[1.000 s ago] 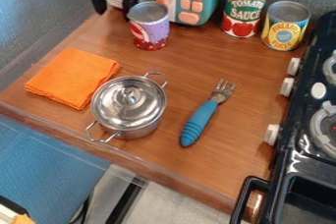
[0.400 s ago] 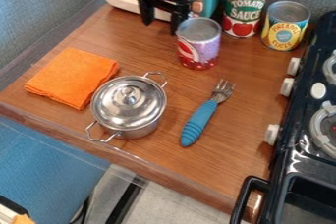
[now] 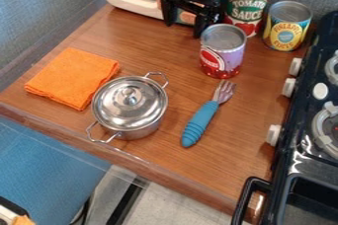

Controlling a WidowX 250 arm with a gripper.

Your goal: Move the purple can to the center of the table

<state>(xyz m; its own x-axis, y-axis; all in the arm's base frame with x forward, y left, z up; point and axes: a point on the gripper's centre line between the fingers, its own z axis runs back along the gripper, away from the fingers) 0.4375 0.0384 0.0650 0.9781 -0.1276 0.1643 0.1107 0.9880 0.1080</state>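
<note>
Claw point(image 3: 184, 29) is open, fingers apart, well behind pot point(image 3: 129, 104) & a bit to its R. Purple can point(image 3: 222, 54) is upright, also behind pot, farther R; one fingertip's nr its rim, can't tell if touching. Fork point(image 3: 201, 120) is R of pot, orange cloth point(image 3: 72, 77) L/behind.

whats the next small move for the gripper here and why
Probably lift the gripper and bring it down over the purple can: its fingers hang apart behind the can, not around it, and the can stands close behind the fork, so a push might bump that.
</note>
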